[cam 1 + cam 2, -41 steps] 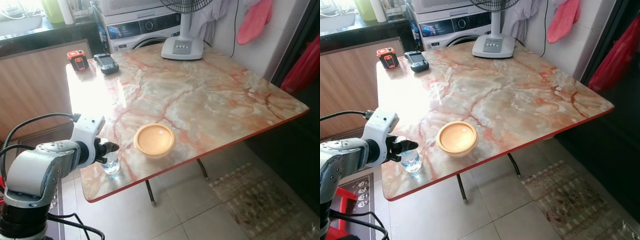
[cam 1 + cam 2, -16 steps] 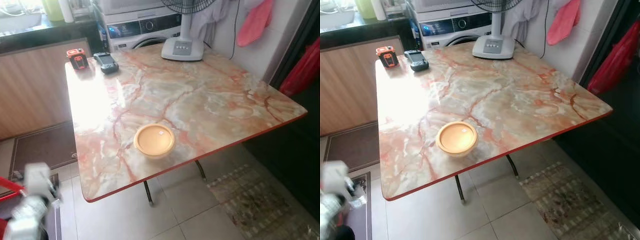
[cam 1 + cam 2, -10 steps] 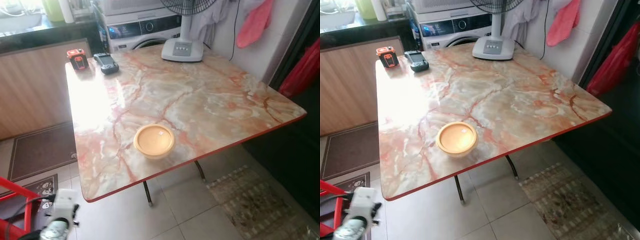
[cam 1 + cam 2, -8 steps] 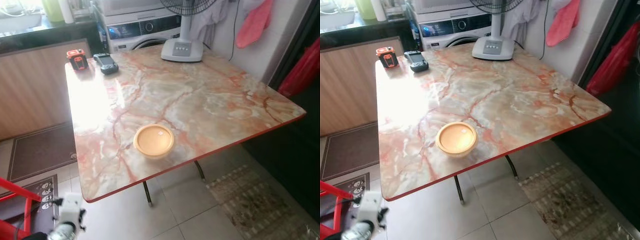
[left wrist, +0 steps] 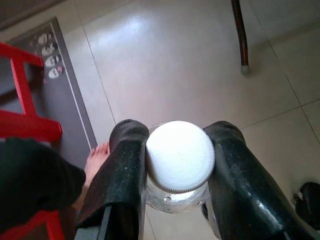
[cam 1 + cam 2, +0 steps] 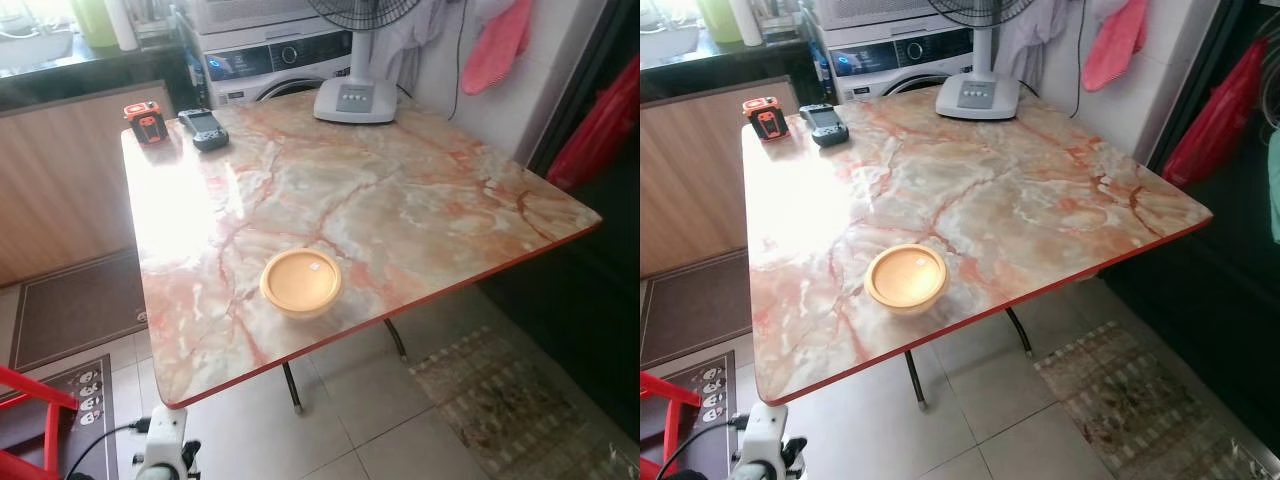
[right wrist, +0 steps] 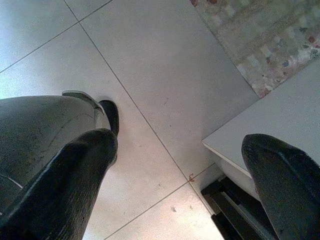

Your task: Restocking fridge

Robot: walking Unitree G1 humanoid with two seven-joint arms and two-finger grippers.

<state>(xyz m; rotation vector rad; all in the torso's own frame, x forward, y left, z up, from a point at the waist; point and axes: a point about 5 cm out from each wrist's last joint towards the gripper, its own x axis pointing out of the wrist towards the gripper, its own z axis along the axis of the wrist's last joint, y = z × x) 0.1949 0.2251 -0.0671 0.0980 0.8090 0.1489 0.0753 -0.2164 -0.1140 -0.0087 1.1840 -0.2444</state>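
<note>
- The left gripper [image 5: 175, 165] hangs low over the floor tiles [image 5: 165, 65], below the table's near left corner, both black fingers [image 5: 122, 170] clamped on a clear bottle [image 5: 179, 155] with a white ribbed cap.
- The right gripper [image 7: 180, 180] points down at the floor, fingers spread wide with nothing between them.
- A round orange container [image 6: 300, 281] sits near the near edge of the marble table [image 6: 400, 200].
- At the far left corner lie an orange-and-black device [image 6: 145, 121] and a dark handset [image 6: 203, 128]; their writing is too small to read.
- A fan base [image 6: 355, 99] stands at the far edge.
</note>
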